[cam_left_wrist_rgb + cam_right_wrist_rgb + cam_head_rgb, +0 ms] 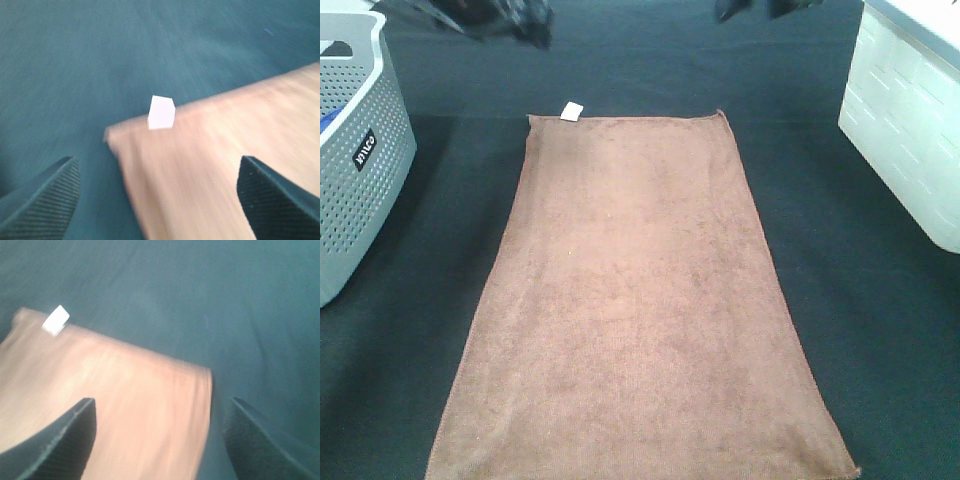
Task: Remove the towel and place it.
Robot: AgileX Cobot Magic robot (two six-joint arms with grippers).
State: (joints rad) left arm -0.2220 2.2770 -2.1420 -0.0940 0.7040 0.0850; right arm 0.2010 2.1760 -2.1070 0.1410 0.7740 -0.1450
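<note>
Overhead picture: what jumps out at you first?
A big brown towel lies flat across the middle of the dark table, a small white tag at its far left corner. A grey perforated basket stands at the left edge, a white bin at the right.

Reddish-brown towel (640,310), plain, with small white tag (571,110); dark teal-black table cover (880,330), unpatterned; grey basket (360,150) dotted with small holes, black label; white bin (910,130) with brick-like relief; black ribbed fingertips (45,205).
</note>
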